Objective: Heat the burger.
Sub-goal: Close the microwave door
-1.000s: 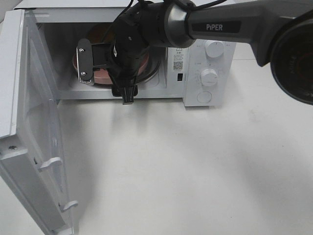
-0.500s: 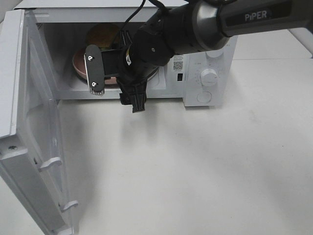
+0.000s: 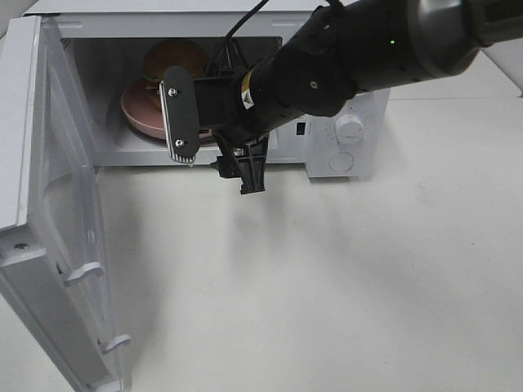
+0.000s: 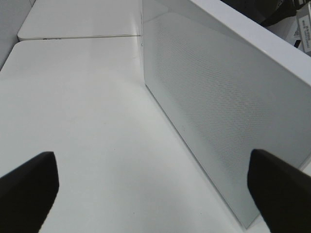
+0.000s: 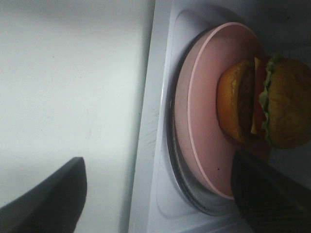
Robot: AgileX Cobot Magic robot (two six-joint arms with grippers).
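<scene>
Door [image 3: 49, 204] stands wide open. Left gripper [image 4: 155, 188] is near it, jaws spread, empty. Burger [image 3: 173, 59] sits on plate [image 3: 131, 110] inside the microwave [image 3: 323, 167]. Right gripper [image 3: 214, 143] is at the cavity mouth, jaws apart, holding nothing. Door-close looks next: get the right arm out of the swing path, then push near the door's free edge until it latches. Knob [image 3: 350, 126] after.

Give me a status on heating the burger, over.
Both jaws open, empty. Burger on pink plate inside microwave, door wide open. Right arm hangs before the opening, likely in the door's swing.
</scene>
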